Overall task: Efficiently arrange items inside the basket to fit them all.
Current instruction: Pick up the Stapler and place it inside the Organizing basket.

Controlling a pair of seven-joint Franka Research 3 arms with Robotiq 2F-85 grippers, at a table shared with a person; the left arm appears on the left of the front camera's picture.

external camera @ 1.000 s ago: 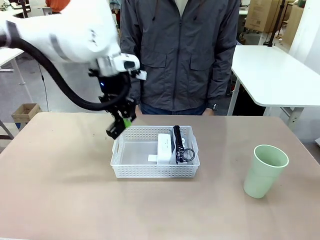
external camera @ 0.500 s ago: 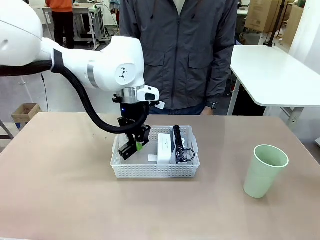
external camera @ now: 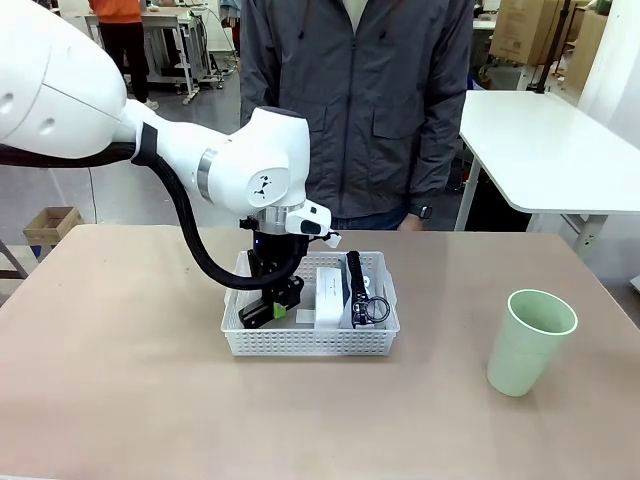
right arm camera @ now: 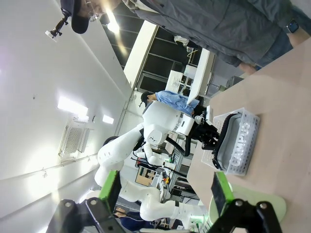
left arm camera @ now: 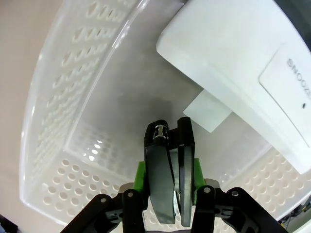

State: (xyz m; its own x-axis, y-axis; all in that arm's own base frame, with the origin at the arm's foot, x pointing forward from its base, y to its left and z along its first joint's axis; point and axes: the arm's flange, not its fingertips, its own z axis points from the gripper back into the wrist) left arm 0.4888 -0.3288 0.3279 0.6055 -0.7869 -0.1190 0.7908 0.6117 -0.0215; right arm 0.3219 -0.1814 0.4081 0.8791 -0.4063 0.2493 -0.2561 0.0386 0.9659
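The left gripper (external camera: 262, 310) is seen lowered into the bare end of the basket (external camera: 300, 345), its two fingers closed on a flat black object held between them. Just beside the held object, on the side toward the robot's right, the small white box (external camera: 330, 290) is lodged. A black strap with a metal ring is set against the box's far flank. Well apart from the gripper, beyond the basket's right end, the pale-green cup (external camera: 530, 340) is left standing upright on the table.

The right gripper (right arm camera: 165, 184) is held with its green-padded fingers spread wide and nothing between them.

A compacting step is judged to be in hand: the held object is probably to be set down in the basket's bare end. For that, the fingertips would have to be kept low, just above the floor, and opened so that it is left beside the box.

The basket is moulded from thin, glossy white plastic, with perforated walls and a smooth floor. The box is matt, rounded at its corners, and likely to slide easily. The cup is tall, tapered and smooth.
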